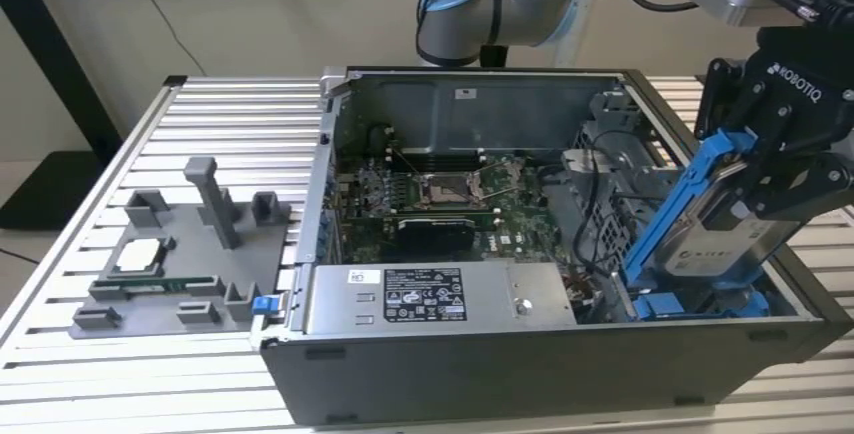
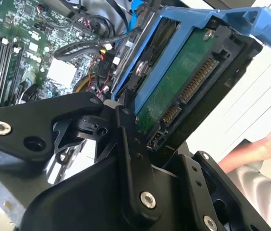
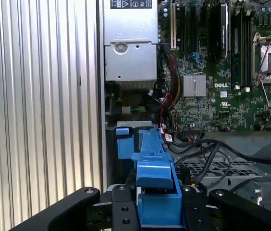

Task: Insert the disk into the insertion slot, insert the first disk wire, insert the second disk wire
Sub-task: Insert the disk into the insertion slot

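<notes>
My gripper [image 1: 754,199] is shut on the disk [image 1: 714,219], a silver drive in a bright blue carrier. The disk is steeply tilted at the front corner of the open computer case, on the exterior view's right. Its lower end reaches down to the blue rails of the insertion slot [image 1: 694,304]. In the second wrist view the disk's green board and connectors [image 2: 188,82] face the camera between the black fingers [image 2: 130,144]. The first wrist view looks along the blue carrier [image 3: 157,175] toward a blue slot tab [image 3: 122,143]. Black cables [image 3: 212,150] lie beside the bay; I cannot tell which are the disk wires.
The grey power-supply box [image 1: 434,299] sits at the case front beside the slot, with the motherboard [image 1: 447,199] behind it. A grey fixture with parts [image 1: 180,254] stands on the slatted table at the exterior view's left. A person's arm [image 2: 263,144] is in the background beyond the table.
</notes>
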You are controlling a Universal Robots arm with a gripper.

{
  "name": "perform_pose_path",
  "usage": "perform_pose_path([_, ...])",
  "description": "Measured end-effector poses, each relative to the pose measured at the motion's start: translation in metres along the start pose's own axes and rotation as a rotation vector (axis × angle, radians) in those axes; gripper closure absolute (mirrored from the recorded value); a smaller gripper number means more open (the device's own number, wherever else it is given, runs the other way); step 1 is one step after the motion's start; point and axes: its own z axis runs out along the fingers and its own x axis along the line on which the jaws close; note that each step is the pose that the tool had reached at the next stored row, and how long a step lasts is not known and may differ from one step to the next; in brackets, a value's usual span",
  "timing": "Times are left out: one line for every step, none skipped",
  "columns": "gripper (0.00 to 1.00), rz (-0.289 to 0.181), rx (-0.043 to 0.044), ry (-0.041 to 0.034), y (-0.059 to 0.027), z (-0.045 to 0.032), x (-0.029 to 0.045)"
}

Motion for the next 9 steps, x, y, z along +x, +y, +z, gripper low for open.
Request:
perform_pose_path([1.00,0.000,0.0000,-0.0004,-0.0001,0.0011,0.0004])
perform_pose_path([1.00,0.000,-0.0001,-0.0002,-0.0001,0.0019,0.0007])
perform_pose_path([1.00,0.000,-0.0001,-0.0001,-0.0002,0.0026,0.0007])
perform_pose_path([1.00,0.000,-0.0001,0.0000,-0.0002,0.0034,0.0007])
perform_pose_path([1.00,0.000,0.0000,-0.0001,-0.0002,0.0044,0.0007])
perform_pose_path([1.00,0.000,0.0000,-0.0001,-0.0003,0.0053,0.0008])
perform_pose_path([1.00,0.000,0.0000,-0.0001,-0.0003,0.0062,0.0008])
perform_pose_path([1.00,0.000,0.0000,-0.0001,-0.0003,0.0072,0.0007])
perform_pose_path([1.00,0.000,0.0000,-0.0002,-0.0003,0.0082,0.0007])
